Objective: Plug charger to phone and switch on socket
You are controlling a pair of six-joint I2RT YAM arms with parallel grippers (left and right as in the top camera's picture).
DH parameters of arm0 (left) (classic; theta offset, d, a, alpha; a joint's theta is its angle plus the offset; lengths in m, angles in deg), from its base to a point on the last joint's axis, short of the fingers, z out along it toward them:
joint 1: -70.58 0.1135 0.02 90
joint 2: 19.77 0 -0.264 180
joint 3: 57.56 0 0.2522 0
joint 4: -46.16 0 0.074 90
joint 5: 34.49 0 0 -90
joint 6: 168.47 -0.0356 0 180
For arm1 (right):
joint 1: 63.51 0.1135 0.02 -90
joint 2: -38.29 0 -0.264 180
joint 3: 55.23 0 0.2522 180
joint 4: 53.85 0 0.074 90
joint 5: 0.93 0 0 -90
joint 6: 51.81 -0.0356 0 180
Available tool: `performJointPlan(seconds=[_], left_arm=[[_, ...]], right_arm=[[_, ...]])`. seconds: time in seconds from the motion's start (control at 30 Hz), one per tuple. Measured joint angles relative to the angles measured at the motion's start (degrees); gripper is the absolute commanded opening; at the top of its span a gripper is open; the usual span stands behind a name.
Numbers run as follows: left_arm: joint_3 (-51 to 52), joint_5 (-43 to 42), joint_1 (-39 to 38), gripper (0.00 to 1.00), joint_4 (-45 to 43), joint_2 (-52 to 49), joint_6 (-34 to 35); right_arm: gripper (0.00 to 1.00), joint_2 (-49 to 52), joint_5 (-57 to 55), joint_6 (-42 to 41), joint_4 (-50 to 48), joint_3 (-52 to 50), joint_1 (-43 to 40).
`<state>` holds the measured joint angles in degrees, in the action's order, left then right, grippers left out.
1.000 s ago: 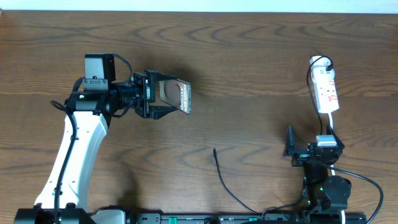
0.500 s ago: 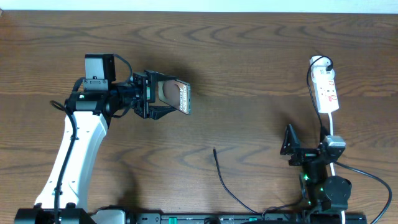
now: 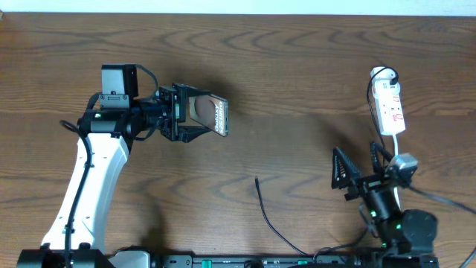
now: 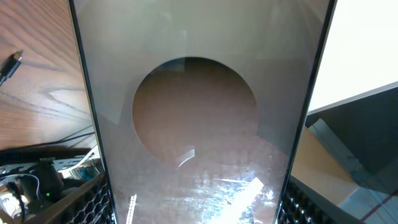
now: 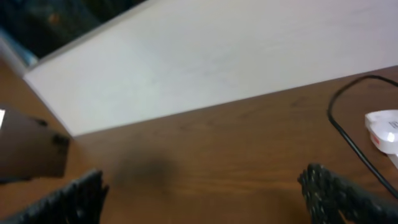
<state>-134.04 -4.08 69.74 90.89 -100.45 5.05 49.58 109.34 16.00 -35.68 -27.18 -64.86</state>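
Observation:
My left gripper (image 3: 195, 120) is shut on the phone (image 3: 210, 115), a brownish glossy slab with white lettering, held tilted above the table at upper left. The phone fills the left wrist view (image 4: 199, 124) between the two fingers. The charger, a thin black cable (image 3: 269, 219), lies on the table at bottom centre with its plug tip (image 3: 256, 179) pointing up; the tip also shows in the left wrist view (image 4: 11, 65). The white socket (image 3: 390, 108) lies at the right and shows in the right wrist view (image 5: 385, 129). My right gripper (image 3: 341, 170) is open and empty, raised near the front right.
The socket's white cord (image 3: 397, 149) runs down toward the right arm's base. A thick black cable (image 5: 348, 134) loops near the socket. A white wall edge (image 3: 238, 6) borders the far side of the wooden table (image 3: 297, 89).
My right arm has risen and swung its open gripper leftward and upward. The left arm and the phone have not moved.

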Motion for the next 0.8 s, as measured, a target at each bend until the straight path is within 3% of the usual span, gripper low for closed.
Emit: performJointPlan(seconds=[0.23,0.4,0.6,0.8], left_arm=[[0.0,0.42,0.0,0.08,0.0,0.0,-0.02],[0.0,1.27,0.02,0.07,-0.04,0.0,-0.04],[0.0,3.61,0.04,0.07,0.0,0.0,-0.42],[0.0,8.9,0.04,0.08,0.07,0.0,-0.76]], right_arm=[[0.99,24.7,8.2,2.47,9.9,20.7,0.0],[0.99,45.59,23.71,2.95,10.99,35.28,0.0],[0.99,65.57,46.01,0.26,2.69,45.35,0.83],[0.99,77.07,52.04,-12.15,-4.48,45.99,3.04]])
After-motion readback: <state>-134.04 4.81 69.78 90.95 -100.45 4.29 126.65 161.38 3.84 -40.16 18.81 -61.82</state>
